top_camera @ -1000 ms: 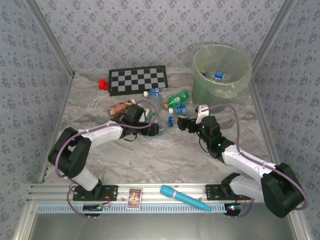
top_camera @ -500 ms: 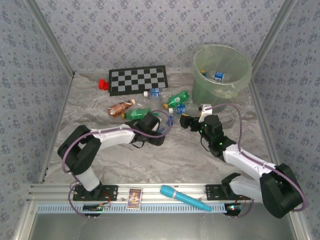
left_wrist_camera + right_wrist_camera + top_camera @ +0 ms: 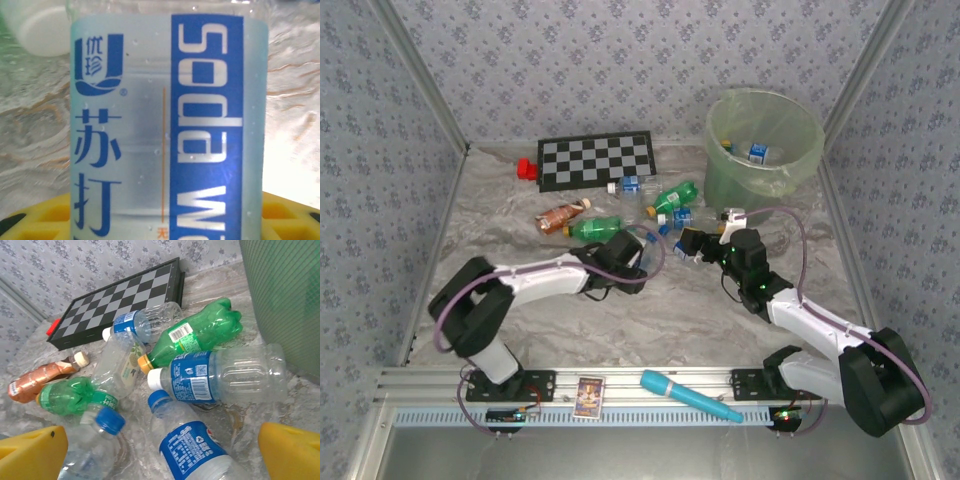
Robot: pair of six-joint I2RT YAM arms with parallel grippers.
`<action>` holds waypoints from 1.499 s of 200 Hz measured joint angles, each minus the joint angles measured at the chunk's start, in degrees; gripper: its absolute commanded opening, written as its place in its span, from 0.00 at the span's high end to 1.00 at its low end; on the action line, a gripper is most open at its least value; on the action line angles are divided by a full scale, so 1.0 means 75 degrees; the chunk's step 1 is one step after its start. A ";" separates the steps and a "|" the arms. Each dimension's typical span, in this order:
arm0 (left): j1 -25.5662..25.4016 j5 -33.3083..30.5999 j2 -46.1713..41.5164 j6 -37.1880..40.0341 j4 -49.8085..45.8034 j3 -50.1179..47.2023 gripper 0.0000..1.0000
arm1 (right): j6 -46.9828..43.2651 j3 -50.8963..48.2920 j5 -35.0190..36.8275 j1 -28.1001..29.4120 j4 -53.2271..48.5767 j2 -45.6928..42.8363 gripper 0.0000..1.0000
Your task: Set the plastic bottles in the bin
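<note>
A clear bottle with a blue "Soda" label [image 3: 170, 125] stands close up between my left gripper's yellow fingers [image 3: 35, 220], which press against both its sides. My left gripper [image 3: 638, 250] is at the near left of the bottle pile. My right gripper [image 3: 160, 452] is open, over a blue-capped clear bottle [image 3: 195, 445]. Ahead of it lie a white-capped clear bottle [image 3: 220, 375], a green bottle [image 3: 200, 335], a crushed green one [image 3: 65, 395] and a brown one [image 3: 37, 380]. The pale green bin [image 3: 720, 170] stands at the back right with bottles [image 3: 755, 150] inside.
A chessboard [image 3: 597, 158] lies at the back with a red block [image 3: 527, 168] at its left end. A turquoise tube [image 3: 690, 397] and a small card [image 3: 589, 396] rest on the front rail. The bin's wall [image 3: 285, 300] rises close on my right gripper's right.
My left gripper has moved a little toward the front rail, and its jaws have narrowed around the soda bottle. My right gripper has stayed nearly still.
</note>
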 measured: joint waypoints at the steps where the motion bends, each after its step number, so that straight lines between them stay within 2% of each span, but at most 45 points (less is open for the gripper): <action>1: 0.0000 0.0000 -0.0032 -0.0003 0.0003 -0.0017 0.61 | 0.0012 0.0000 -0.0012 -0.0003 0.0000 0.0000 0.00; 8: -0.0003 0.0035 -0.0405 -0.0070 0.0044 -0.0187 0.61 | 0.0157 0.0000 -0.0195 -0.0035 0.0009 0.0000 0.00; 57: -0.0009 0.0329 -0.2448 -0.0417 0.0527 -0.1090 0.62 | 0.1244 0.0090 -0.1848 -0.0143 0.0405 0.0015 0.13; 101: -0.0122 0.0536 -0.3378 -0.0656 0.0749 -0.1673 0.63 | 0.1751 0.0997 -0.2943 0.0595 0.0522 0.0580 0.25; 114: -0.0163 0.0580 -0.3643 -0.0659 0.0761 -0.1801 0.63 | 0.1830 0.1282 -0.3101 0.0810 0.0545 0.0804 0.31; 161: -0.0256 0.0627 -0.4503 -0.0662 0.0769 -0.2200 0.63 | 0.2110 0.2139 -0.3421 0.1212 0.0577 0.1792 0.43; 182: -0.0259 0.0624 -0.4861 -0.0662 0.0729 -0.2366 0.63 | 0.2186 0.2460 -0.3523 0.1384 0.0533 0.2186 0.44; 194: -0.0259 0.0627 -0.5045 -0.0673 0.0708 -0.2445 0.63 | 0.2174 0.2652 -0.3558 0.1486 0.0498 0.2363 0.50; 215: -0.0259 0.0627 -0.5219 -0.0708 0.0667 -0.2509 0.63 | 0.2206 0.2911 -0.3625 0.1649 0.0440 0.2565 0.53; 251: -0.0254 0.0562 -0.5313 -0.0714 0.0664 -0.2582 0.63 | 0.2282 0.3209 -0.3730 0.1746 0.0259 0.2763 0.68; 267: -0.0254 0.0539 -0.5353 -0.0714 0.0667 -0.2617 0.59 | 0.2337 0.3267 -0.3794 0.1746 0.0189 0.2789 0.70; 300: -0.0256 0.0527 -0.5531 -0.0714 0.0664 -0.2722 0.43 | 0.2346 0.3331 -0.3853 0.1769 0.0064 0.2789 0.72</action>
